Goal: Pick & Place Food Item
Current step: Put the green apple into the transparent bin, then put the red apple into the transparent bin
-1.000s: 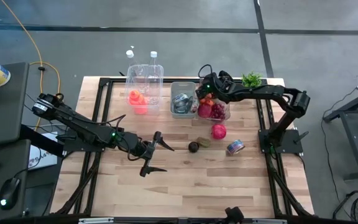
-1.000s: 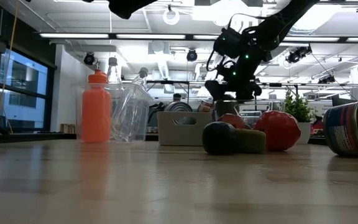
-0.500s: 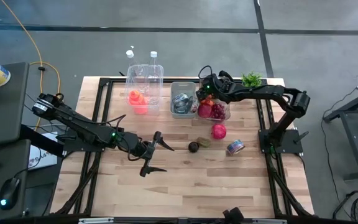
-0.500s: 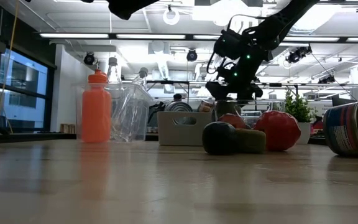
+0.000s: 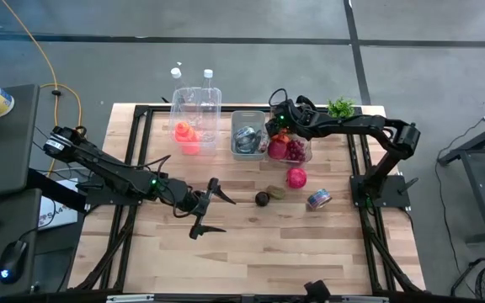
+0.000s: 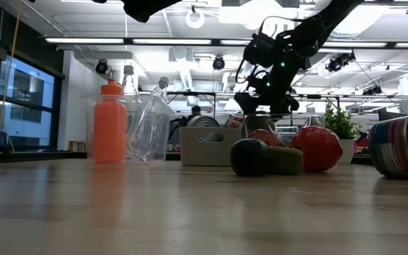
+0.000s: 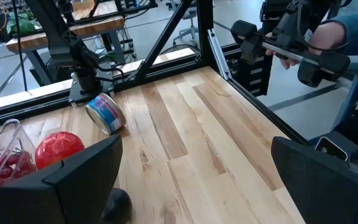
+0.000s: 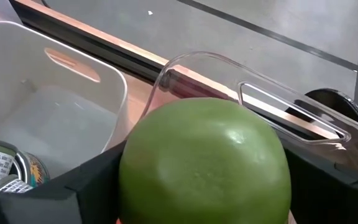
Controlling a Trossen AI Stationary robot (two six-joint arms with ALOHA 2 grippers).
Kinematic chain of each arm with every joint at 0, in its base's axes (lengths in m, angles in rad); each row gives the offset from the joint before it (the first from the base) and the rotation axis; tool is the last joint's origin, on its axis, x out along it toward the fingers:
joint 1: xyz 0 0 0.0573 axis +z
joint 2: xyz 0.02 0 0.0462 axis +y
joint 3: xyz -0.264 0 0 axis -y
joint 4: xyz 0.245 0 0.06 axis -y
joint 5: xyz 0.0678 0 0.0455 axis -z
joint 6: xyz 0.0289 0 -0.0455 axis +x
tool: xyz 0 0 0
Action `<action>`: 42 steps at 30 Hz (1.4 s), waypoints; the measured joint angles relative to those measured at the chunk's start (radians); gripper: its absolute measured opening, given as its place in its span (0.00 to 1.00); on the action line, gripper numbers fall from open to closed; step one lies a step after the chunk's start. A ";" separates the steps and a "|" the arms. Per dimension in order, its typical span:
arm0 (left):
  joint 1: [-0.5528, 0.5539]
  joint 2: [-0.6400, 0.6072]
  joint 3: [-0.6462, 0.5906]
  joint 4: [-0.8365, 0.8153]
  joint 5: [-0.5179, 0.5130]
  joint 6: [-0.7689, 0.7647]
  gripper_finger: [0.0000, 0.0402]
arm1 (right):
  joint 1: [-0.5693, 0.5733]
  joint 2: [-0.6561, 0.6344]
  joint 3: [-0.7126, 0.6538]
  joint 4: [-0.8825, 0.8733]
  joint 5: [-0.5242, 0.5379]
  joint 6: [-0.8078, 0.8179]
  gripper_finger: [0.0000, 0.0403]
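My right gripper (image 5: pixel 281 119) hangs over the far end of a clear bin (image 5: pixel 306 155) of red fruit and is shut on a green round fruit (image 8: pixel 204 162). It also shows in the low view (image 6: pixel 264 106). My left gripper (image 5: pixel 212 209) is open and empty over the table's middle left, and its wrist view (image 7: pixel 197 186) shows bare wood between the fingers. On the table lie a red round fruit (image 5: pixel 296 178), a dark fruit (image 5: pixel 262 199), a brownish fruit (image 5: pixel 276 193) and a can (image 5: pixel 317 199) on its side. My right gripper pinches the green fruit between its two fingers (image 8: pixel 55 193), one on each of its opposite sides (image 8: pixel 135 177). The fruit is lifted clear, above the clear bin's far rim (image 8: pixel 241 78). What lies under the fruit is hidden by the fruit itself.
A white bin (image 5: pixel 247 135) with cans stands left of the clear bin. An orange bottle (image 5: pixel 185 135) and a clear container with bottles (image 5: pixel 199 105) stand at the far left. A small plant (image 5: pixel 340 108) is at the far right corner. A person (image 7: pixel 328 37) stands beyond the table.
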 joint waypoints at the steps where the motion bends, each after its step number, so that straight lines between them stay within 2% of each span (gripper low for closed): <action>1: 0.000 0.000 0.000 0.000 0.000 0.000 0.99 | 0.000 0.000 0.000 0.000 0.000 0.000 0.83; 5: 0.000 0.000 0.000 0.000 0.000 0.000 0.99 | 0.000 0.000 0.000 0.000 0.000 0.000 0.83; 13: 0.000 0.000 0.000 0.000 0.000 0.000 0.99 | 0.000 0.000 0.000 0.001 0.000 -0.022 0.96; 21: 0.000 0.000 0.000 -0.013 0.000 0.000 0.99 | 0.038 -0.003 0.000 0.084 0.019 -0.053 0.98; 24: 0.000 0.000 0.000 -0.020 0.000 0.000 0.99 | 0.074 -0.013 0.000 0.118 0.091 -0.100 0.98; 33: 0.000 0.000 0.000 -0.038 0.000 0.000 0.99 | 0.234 -0.078 0.000 0.172 0.500 -0.298 0.98; 37: 0.000 0.000 0.000 -0.038 0.000 -0.013 0.99 | 0.330 -0.116 0.000 0.152 0.579 -0.355 0.98; 42: 0.000 0.000 0.000 -0.040 0.000 -0.019 0.99 | 0.493 -0.168 0.000 0.049 0.613 -0.358 0.98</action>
